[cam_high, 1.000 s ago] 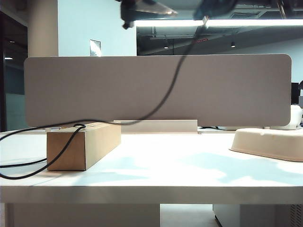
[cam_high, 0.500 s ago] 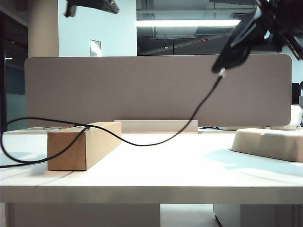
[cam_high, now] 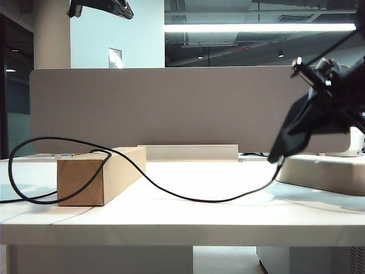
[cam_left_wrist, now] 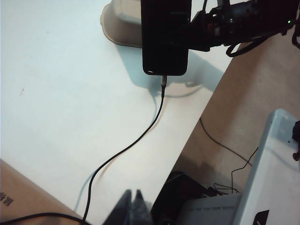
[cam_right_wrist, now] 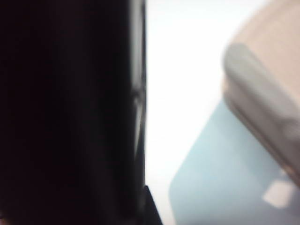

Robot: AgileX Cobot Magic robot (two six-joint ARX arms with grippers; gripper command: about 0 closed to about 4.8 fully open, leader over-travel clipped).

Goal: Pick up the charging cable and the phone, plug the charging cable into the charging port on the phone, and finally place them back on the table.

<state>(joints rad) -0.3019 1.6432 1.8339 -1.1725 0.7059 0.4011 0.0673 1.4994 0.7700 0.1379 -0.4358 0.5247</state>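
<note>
Low over the table at exterior right, beside the cream tray: right gripper clamped on the phone, charging cable plugged in below, slack draped over the cardboard box. Left gripper raised at upper left, jaws closed, empty. Best lowered flat, slowly, keeping the cord loose. Charging port itself hidden; right wrist view mostly black blur.
</note>
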